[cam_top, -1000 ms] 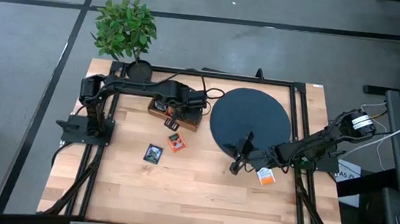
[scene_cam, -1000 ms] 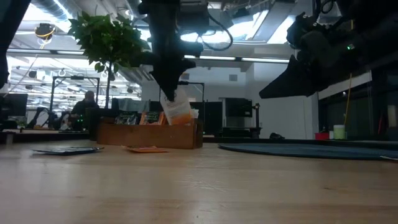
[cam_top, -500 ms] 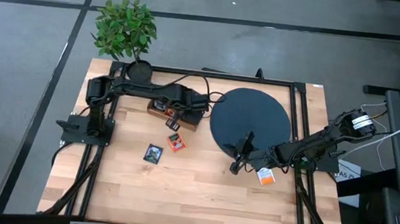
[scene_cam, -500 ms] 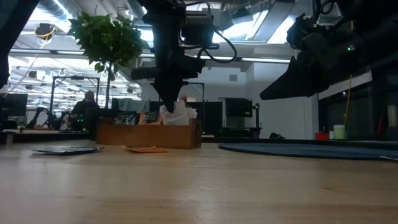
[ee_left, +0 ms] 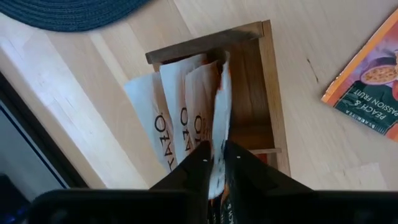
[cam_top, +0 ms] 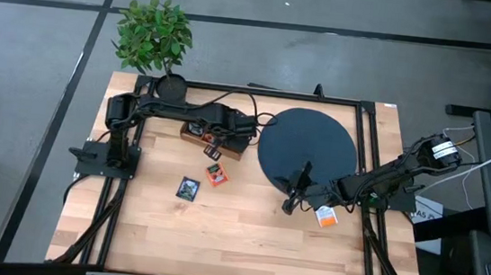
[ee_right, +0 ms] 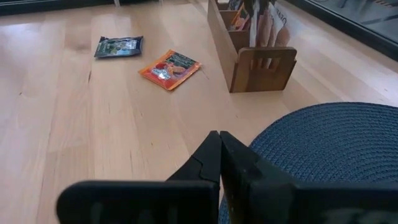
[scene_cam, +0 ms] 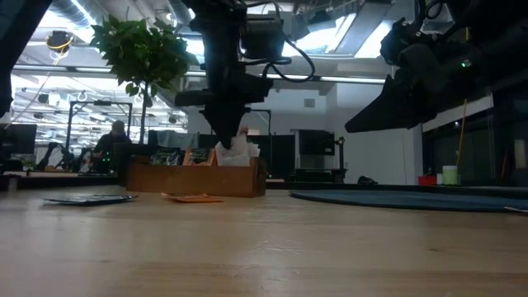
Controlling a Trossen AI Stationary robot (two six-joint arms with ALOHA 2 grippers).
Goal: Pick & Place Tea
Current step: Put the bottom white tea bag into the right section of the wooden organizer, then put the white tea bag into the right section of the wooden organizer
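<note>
Fingers (ee_left: 205,163) of left gripper (ee_left: 216,155) pinch white sachet (ee_left: 219,118) in tray (ee_left: 271,93); wrist view alone reads "PEACH & PASSION FRUIT" on orange sachet (ee_left: 367,81). Right gripper (ee_right: 220,149) closed.

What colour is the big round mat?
Dark blue, with a woven look. The round mat shows best in the right wrist view.

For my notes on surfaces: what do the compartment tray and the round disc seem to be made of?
The compartment tray looks like unpainted wood with a matte finish: brown with visible grain. The round disc seems to be woven or braided fibre in dark blue: ribbed concentric texture. Exact fibre unclear.
</note>
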